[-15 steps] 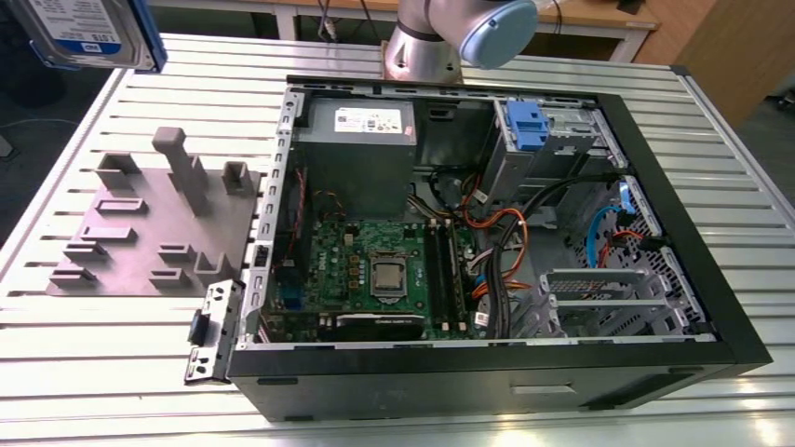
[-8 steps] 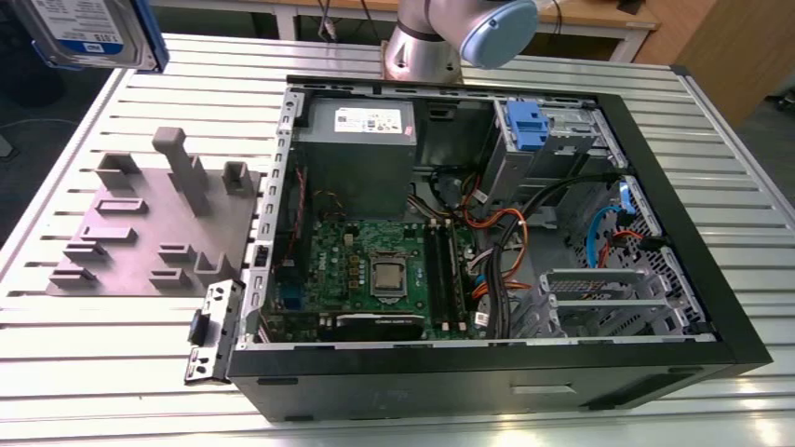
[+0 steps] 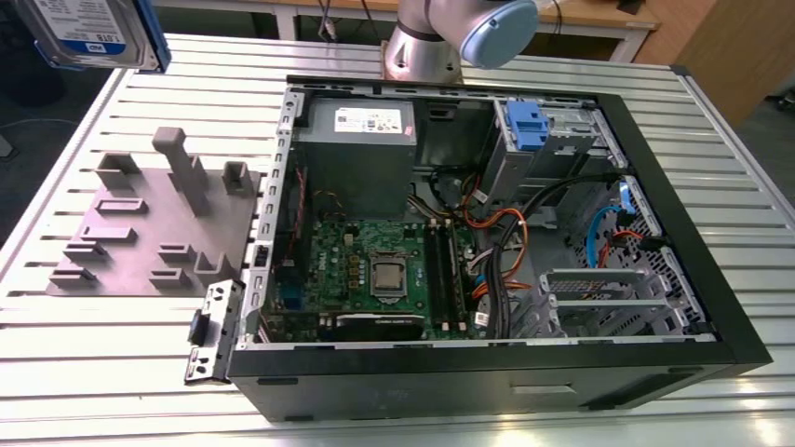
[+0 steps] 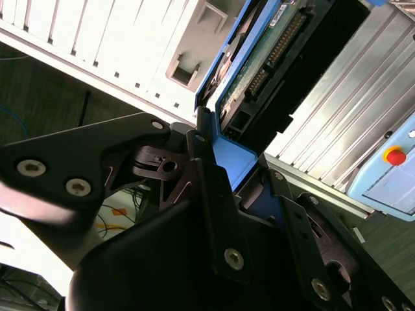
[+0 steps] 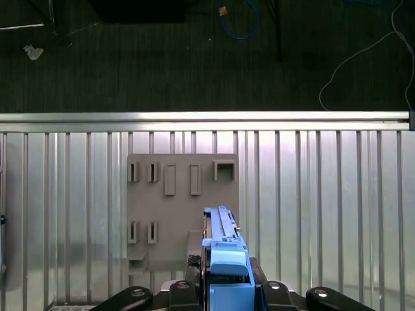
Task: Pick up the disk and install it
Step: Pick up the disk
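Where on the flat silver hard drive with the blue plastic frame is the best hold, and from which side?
By the blue-framed edge, coming edge-on, jaws closing across the two broad faces: the flat silver-metal hard drive is thin, so those faces are parallel. The gripper holds it so.
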Controlling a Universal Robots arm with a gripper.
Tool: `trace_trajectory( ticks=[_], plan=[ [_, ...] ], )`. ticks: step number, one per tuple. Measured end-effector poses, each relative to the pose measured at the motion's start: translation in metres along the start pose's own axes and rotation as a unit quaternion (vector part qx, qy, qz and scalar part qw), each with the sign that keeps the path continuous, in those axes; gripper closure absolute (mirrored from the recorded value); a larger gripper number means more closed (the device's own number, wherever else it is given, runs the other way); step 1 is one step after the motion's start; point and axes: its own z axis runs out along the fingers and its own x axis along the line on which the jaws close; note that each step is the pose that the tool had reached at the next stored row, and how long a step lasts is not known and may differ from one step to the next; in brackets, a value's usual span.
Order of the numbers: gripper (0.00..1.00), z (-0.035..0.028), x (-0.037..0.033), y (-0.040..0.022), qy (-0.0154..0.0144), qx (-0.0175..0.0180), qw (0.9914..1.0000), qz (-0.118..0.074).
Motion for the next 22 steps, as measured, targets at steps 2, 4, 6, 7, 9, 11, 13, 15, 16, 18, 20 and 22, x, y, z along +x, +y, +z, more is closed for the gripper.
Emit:
trace_trajectory(
  ticks=[2, 4, 6, 7, 9, 11, 13, 15, 16, 18, 20, 22],
  plan=[
    [0.64, 0.0, 0.0, -0.0001, 0.0, 0.0, 1.0, 0.0],
    [0.64, 0.0, 0.0, -0.001, 0.0, 0.0, 1.0, 0.0],
    [0.64, 0.0, -0.0001, -0.0022, 0.0, 0.0, 1.0, 0.0],
    [0.64, 0.0, -0.0001, -0.0026, 0.0, 0.0, 1.0, 0.0],
    [0.64, 0.0, 0.0, -0.003, 0.0, 0.0, 1.0, 0.0],
    [0.64, -0.0001, 0.0007, -0.0033, 0.0, -0.0001, 1.0, 0.0],
    [0.64, -0.0001, 0.0021, -0.0033, 0.0, 0.0, 1.0, 0.0],
    [0.64, -0.0001, 0.0035, -0.0033, 0.0, 0.0, 1.0, 0.0],
    [0.64, -0.0001, 0.0042, -0.0033, 0.0, 0.0, 1.0, 0.0],
    [0.64, -0.0002, 0.0051, -0.0034, 0.0, 0.0, 1.0, 0.0],
    [0.64, -0.0002, 0.0052, -0.0034, 0.0, 0.0, 1.0, 0.0],
    [0.64, -0.0002, 0.0053, -0.0035, 0.0, 0.0, 1.0, 0.0]
  ],
)
